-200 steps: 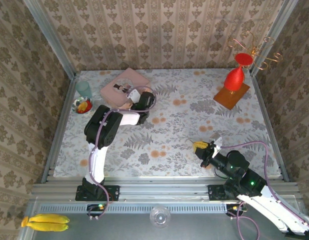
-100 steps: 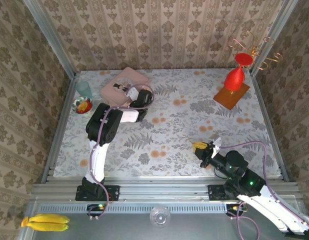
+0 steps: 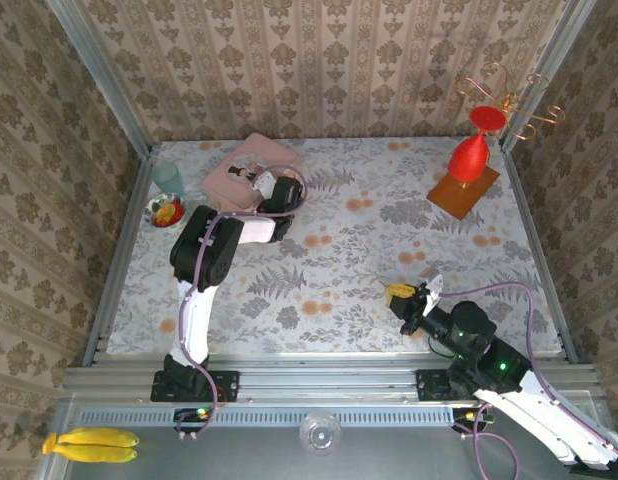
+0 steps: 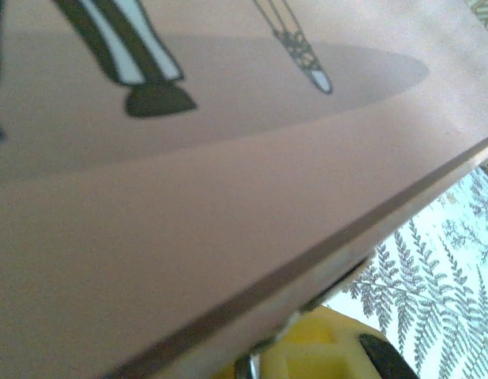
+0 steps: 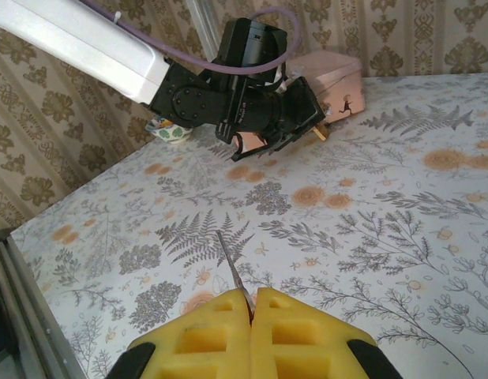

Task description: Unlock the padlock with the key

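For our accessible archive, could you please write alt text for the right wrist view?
The right hand grips a thin silvery key between yellow foam pads, pointing out over a floral tablecloth. Beyond it, the left arm stretches toward a pink box.

The pink square box (image 4: 189, 237) looks blurry up close, its sides cut off. The thin silver key (image 5: 231, 265) hides its head between yellow foam pads (image 5: 200, 339)

Left arm (image 3: 192, 315) and right arm (image 3: 544, 405): white links, black joints, a looping purple cable (image 3: 489, 287) on each. Right end effector (image 5: 252, 306) has blocky yellow fingers (image 5: 200, 339). Green light (image 3: 504, 367) on right arm's lower joint.
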You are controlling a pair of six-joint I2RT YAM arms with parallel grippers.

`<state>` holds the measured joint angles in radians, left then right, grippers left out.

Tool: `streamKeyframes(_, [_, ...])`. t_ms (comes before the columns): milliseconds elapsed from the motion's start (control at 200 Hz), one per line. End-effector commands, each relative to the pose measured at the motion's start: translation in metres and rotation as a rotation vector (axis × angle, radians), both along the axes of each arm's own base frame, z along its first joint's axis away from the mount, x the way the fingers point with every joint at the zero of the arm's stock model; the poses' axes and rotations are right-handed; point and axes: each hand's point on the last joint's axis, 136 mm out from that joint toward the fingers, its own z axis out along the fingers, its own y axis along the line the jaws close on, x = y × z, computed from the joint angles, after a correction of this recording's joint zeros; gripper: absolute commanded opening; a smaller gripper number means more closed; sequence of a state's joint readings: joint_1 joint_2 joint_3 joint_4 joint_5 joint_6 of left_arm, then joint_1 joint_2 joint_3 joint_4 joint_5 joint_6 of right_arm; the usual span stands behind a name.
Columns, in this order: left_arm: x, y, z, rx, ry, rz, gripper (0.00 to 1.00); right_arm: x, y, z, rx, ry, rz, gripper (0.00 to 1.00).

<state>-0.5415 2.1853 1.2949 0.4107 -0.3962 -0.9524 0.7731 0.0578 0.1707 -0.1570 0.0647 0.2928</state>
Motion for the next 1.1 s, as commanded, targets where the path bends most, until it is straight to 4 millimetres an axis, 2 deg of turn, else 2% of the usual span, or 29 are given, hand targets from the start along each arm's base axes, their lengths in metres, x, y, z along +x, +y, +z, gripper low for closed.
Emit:
streamKeyframes(0, [-0.022,-0.017,0.01,0.097,0.035,-0.163,0.0,0.005,-0.007,0.001,0.02,-0.004,-0.051,0.0])
streamKeyframes(105, [-0.041,-0.025,0.004,0.082,0.069,-0.251,0.0,0.007,-0.008,0.0,0.02,-0.001,-0.062,0.0])
streamKeyframes(190, [-0.057,-0.04,0.001,0.011,0.079,-0.345,0.0,0.009,-0.011,-0.005,0.006,0.014,-0.085,0.0])
streamKeyframes(335, [-0.091,-0.061,-0.002,0.025,0.12,-0.496,0.0,0.011,-0.014,-0.008,0.004,0.031,-0.104,0.0])
streamKeyframes(485, [-0.133,-0.068,-0.012,0.011,0.166,-0.626,0.0,0.014,-0.015,-0.014,0.004,0.069,-0.125,0.0])
streamKeyframes(660, [-0.185,-0.077,-0.011,0.065,0.178,-0.809,0.0,0.017,-0.01,-0.023,0.014,0.158,-0.13,0.0])
streamKeyframes(895, [-0.245,-0.077,-0.015,0.12,0.178,-0.985,0.0,0.024,-0.004,-0.032,0.043,0.232,-0.151,0.0])
streamKeyframes(990, [-0.256,-0.071,-0.013,0.135,0.161,-1.001,0.01,0.027,-0.002,-0.032,0.063,0.25,-0.16,0.0])
streamKeyframes(1095, [-0.262,-0.063,-0.01,0.14,0.127,-0.994,0.11,0.03,0.0,-0.032,0.081,0.27,-0.169,0.0])
